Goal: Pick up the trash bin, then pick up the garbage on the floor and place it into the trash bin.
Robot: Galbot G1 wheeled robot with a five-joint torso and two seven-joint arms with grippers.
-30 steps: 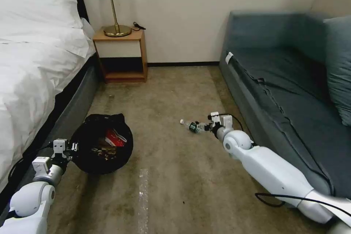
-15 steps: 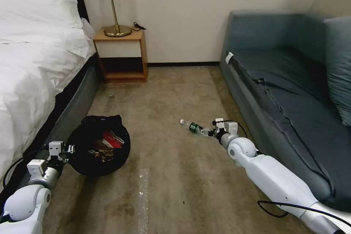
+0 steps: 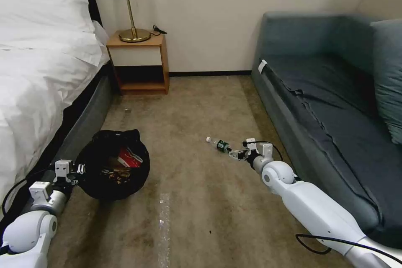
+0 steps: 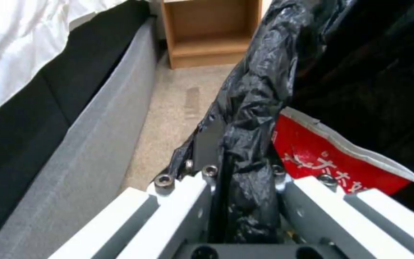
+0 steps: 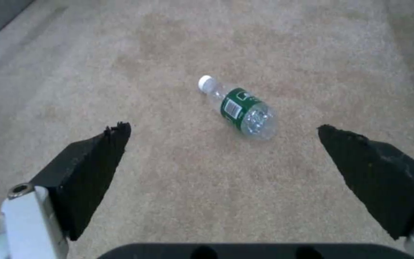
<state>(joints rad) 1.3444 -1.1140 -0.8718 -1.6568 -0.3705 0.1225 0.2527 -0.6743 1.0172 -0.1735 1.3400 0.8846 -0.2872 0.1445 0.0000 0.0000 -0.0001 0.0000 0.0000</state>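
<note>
Beige carpet [image 3: 197, 104] between bed [image 3: 37, 83] and sofa [image 3: 326, 104] holds bottle [image 3: 218, 144].

soft, even room light, some blur up close

the head view is evenly lit and fairly sharp, with a faint shadow on the carpet [image 3: 188, 201] beside the trash bin [image 3: 111, 165]. straight lines bow slightly at the edges. the left wrist view is soft, its black bag liner [image 4: 260, 108] showing small glints. the right wrist view looks pale and slightly hazy.
</note>
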